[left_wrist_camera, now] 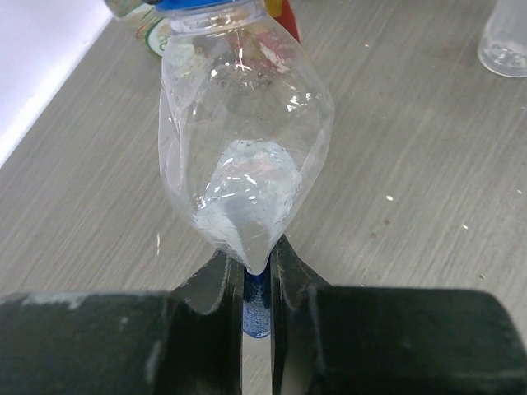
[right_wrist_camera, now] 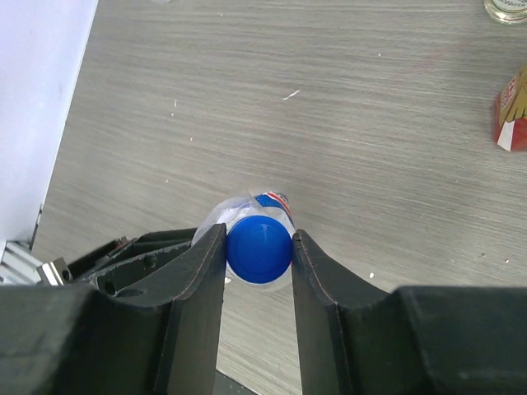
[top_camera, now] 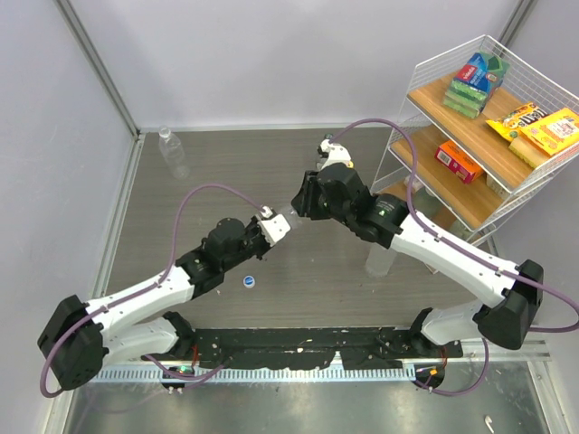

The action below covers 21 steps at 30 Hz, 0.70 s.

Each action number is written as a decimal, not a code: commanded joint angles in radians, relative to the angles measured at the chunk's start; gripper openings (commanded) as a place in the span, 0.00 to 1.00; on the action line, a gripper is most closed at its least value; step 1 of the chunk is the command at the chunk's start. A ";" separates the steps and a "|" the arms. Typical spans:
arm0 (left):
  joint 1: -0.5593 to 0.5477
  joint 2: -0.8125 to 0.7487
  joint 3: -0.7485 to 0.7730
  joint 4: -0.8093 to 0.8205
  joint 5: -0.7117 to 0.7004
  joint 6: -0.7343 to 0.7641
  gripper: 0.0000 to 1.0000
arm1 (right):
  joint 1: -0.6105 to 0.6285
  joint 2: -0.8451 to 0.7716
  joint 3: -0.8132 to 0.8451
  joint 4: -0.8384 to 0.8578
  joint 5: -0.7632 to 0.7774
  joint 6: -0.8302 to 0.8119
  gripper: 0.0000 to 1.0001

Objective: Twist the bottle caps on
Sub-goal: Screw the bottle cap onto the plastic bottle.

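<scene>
A crushed clear bottle [top_camera: 284, 215] with a blue label hangs in the air between my two grippers. The left gripper [left_wrist_camera: 257, 280] is shut on the bottle [left_wrist_camera: 243, 148], pinching its flattened lower end. On its mouth, at the far end in the left wrist view, sits a dark blue cap [right_wrist_camera: 258, 248]. The right gripper [right_wrist_camera: 258, 247] is shut on that cap, one finger on each side. In the top view the left gripper [top_camera: 271, 226] and the right gripper [top_camera: 303, 203] meet above the middle of the table. A white cap with a blue middle [top_camera: 249, 282] lies loose on the table.
A clear bottle [top_camera: 172, 149] stands at the back left by the wall. Another clear bottle [top_camera: 380, 258] stands beside the right arm. A white wire rack [top_camera: 425, 68] with boxed snacks fills the right side. A red and gold package [right_wrist_camera: 512, 111] lies on the table.
</scene>
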 commanded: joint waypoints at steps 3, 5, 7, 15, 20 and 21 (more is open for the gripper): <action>-0.038 0.014 0.040 0.348 -0.009 0.008 0.00 | 0.012 0.035 -0.005 0.043 0.024 0.090 0.23; -0.038 0.028 0.034 0.346 -0.034 0.002 0.00 | 0.013 0.022 0.001 0.038 0.032 0.084 0.30; -0.038 0.037 0.024 0.346 -0.037 -0.008 0.00 | 0.012 0.014 0.017 0.031 0.031 0.065 0.41; -0.030 0.031 0.027 0.247 -0.003 -0.018 0.00 | 0.012 -0.098 0.020 0.052 0.068 -0.155 0.84; 0.045 0.021 0.000 0.257 0.101 -0.062 0.00 | 0.013 -0.153 0.029 -0.014 -0.064 -0.312 0.87; 0.068 0.023 0.000 0.253 0.145 -0.071 0.00 | 0.012 -0.155 0.035 -0.044 -0.077 -0.326 0.87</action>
